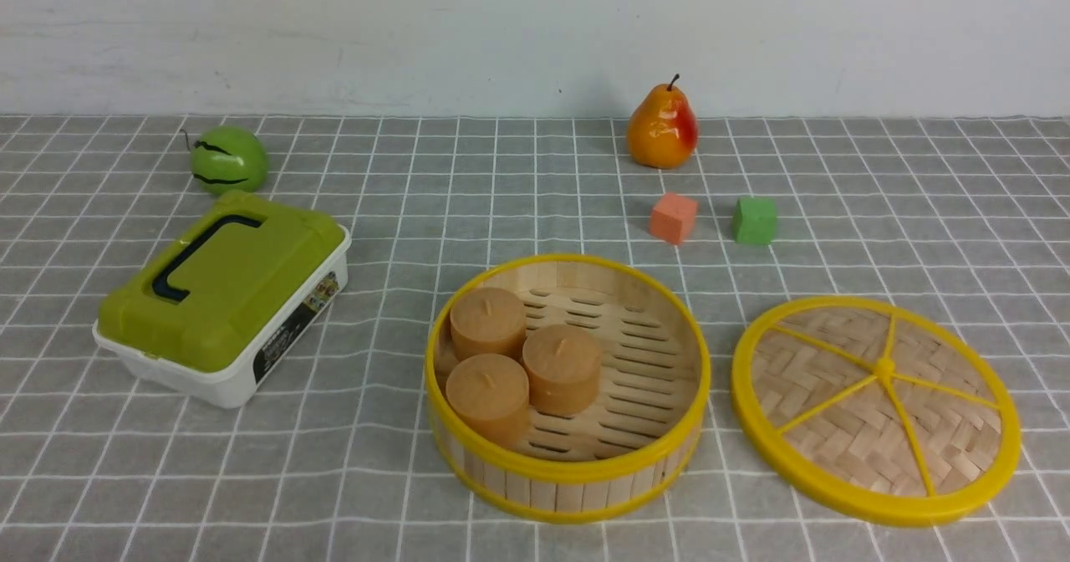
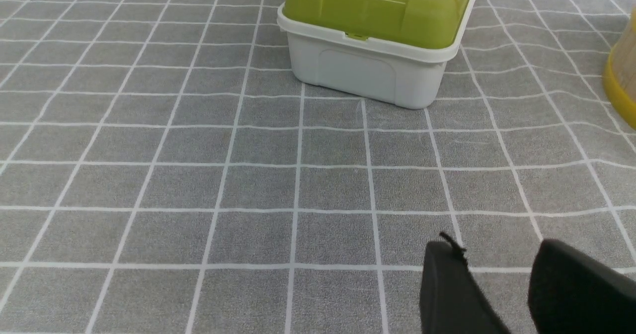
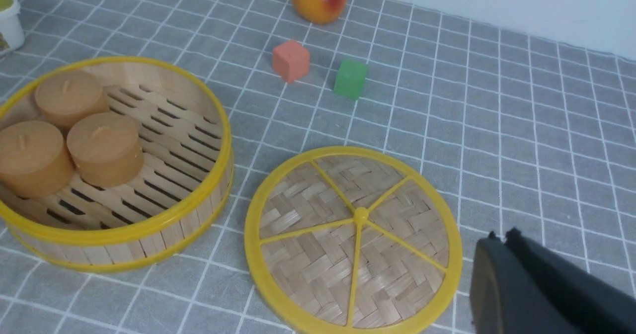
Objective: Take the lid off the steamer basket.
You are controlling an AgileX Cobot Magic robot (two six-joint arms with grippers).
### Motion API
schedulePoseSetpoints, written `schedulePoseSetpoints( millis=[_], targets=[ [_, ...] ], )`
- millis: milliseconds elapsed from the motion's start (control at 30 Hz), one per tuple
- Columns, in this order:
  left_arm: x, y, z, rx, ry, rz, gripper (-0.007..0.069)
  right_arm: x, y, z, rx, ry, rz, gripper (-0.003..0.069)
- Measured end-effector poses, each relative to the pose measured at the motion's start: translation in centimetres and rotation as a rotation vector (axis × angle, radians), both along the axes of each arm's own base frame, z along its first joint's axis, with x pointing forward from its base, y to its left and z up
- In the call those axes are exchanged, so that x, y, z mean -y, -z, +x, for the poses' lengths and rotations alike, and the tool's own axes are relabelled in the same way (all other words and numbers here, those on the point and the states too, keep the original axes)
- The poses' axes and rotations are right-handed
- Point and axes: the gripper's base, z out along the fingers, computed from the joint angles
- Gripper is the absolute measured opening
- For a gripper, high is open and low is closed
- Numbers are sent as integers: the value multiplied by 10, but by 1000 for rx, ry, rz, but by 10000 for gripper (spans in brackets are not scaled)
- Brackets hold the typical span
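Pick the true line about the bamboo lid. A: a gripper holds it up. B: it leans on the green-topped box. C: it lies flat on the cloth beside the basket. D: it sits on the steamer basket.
C: the lid lies flat on the cloth, apart from the open steamer basket.

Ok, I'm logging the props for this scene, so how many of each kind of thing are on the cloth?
Tan candle-like cylinders, inside the basket: 3
Cubes, one salmon, one green: 2
Steamer basket: 1
Lid, lying off the basket: 1
Pear: 1
Small watermelon: 1
Green-topped white box: 1
Total: 10
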Motion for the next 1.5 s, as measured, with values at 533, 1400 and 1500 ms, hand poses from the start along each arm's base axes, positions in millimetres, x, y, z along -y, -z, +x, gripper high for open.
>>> schedulePoseSetpoints(
  millis=[533,1400,1500],
  targets=[
    [0,0,0,0,0,0,239,3,24,-22,-19,-1,-7,-21],
    [0,0,0,1,0,0,239,17,214,-42,169,261,212,4],
    [0,0,0,1,0,0,239,17,217,-43,131,265,214,8]
  ],
)
